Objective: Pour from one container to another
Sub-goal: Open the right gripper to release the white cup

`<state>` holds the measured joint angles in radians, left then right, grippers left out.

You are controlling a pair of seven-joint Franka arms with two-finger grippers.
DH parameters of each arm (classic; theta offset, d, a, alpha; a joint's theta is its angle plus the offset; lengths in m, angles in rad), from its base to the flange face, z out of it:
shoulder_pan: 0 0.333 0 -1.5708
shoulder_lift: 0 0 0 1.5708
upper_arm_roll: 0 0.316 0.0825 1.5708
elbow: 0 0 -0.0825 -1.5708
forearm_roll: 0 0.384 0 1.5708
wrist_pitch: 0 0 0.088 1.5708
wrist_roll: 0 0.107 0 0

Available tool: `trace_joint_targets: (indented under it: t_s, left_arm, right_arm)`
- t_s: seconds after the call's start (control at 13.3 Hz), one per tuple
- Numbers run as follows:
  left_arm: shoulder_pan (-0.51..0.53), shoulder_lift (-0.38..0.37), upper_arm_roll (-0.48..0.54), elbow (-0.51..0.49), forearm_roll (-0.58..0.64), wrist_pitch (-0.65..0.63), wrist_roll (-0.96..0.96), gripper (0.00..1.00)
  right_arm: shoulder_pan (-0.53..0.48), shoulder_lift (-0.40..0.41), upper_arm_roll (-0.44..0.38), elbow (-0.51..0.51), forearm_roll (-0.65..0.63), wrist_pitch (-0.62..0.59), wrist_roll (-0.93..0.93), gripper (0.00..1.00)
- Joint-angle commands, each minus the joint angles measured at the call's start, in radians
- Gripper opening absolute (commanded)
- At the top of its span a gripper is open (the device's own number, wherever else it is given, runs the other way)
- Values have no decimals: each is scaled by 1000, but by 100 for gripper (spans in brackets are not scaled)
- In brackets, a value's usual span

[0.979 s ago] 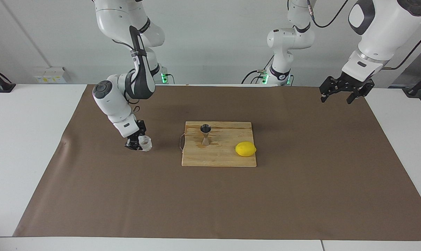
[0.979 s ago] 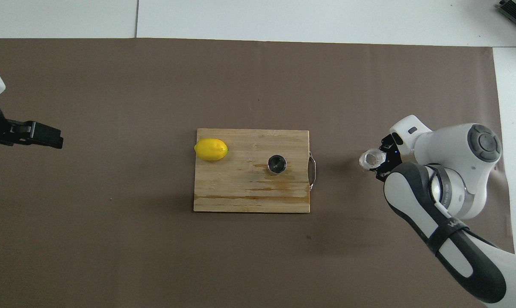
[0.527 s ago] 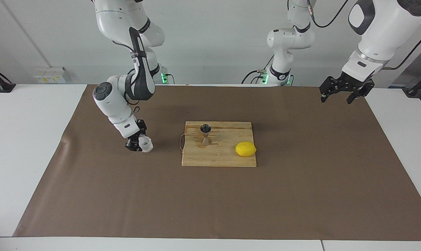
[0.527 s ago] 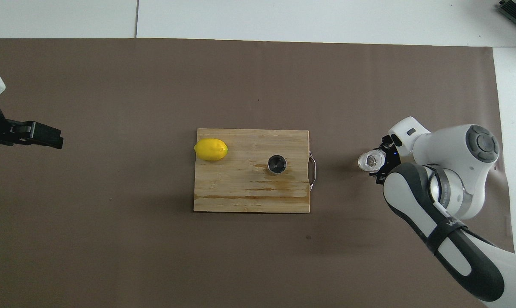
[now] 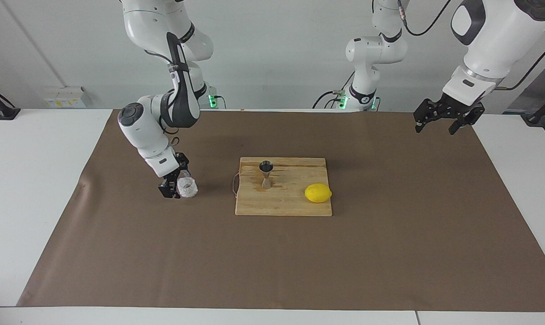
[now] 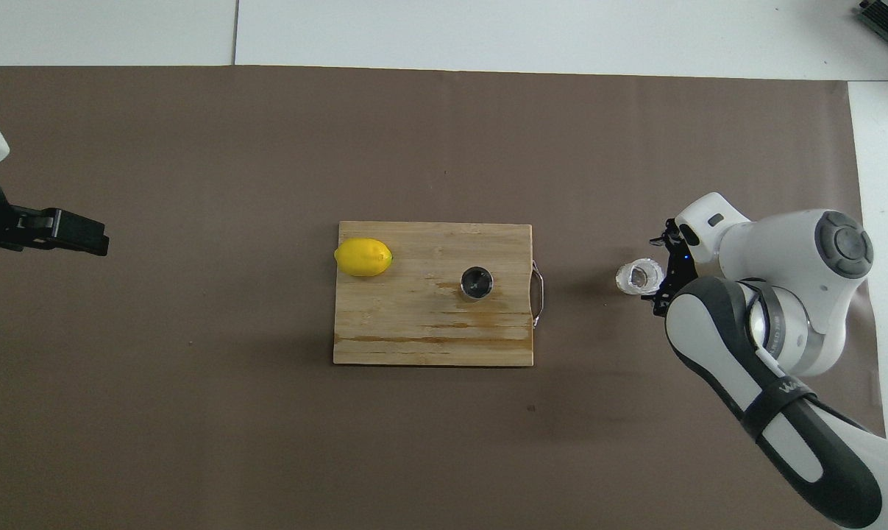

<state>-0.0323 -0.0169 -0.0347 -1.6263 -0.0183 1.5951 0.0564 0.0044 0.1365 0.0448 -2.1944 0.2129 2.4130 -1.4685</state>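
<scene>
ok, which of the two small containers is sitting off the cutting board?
The clear crinkled cup: it sits on the brown paper beside the right gripper, toward the right arm's end. The steel jigger stands upright on the cutting board.

Right claw (image 5: 176,183) apparently off cup (image 5: 187,187)

On the board (image 5: 283,198) were jigger (image 5: 266,174) off center, lemon (image 5: 318,193) at four o'clock.
</scene>
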Motion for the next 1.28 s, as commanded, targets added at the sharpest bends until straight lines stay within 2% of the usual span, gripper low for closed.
trace_joint_targets:
  t_s: [0.0, 0.23, 0.45, 0.53, 0.75, 0.98, 1.2]
  left_arm:
    - [11, -23, -5, -21, -11, 0, -9, 100]
    - [11, -23, -5, -21, -11, 0, -9, 100]
    - [11, -23, -5, -21, -11, 0, -9, 100]
    - [11, -23, -5, -21, -12, 0, -9, 100]
    - [11, -23, -5, -21, -11, 0, -9, 100]
    - [11, -23, -5, -21, -12, 0, -9, 100]
    - [11, -23, -5, -21, -11, 0, -9, 100]
  right_arm:
    - [-29, -40, 6, 10, 25, -8, -29, 100]
    - [-32, -60, -3, 64, 7, -101, 35, 100]
    - [-43, -115, -6, 73, -51, -121, 219, 100]
    - [-43, -123, -6, 97, -84, -156, 297, 100]
    - [-37, -121, 3, 255, -255, -329, 587, 100]
    - [-34, -123, 6, 358, -268, -446, 859, 100]
    - [-32, -124, 7, 438, -267, -509, 1162, 100]
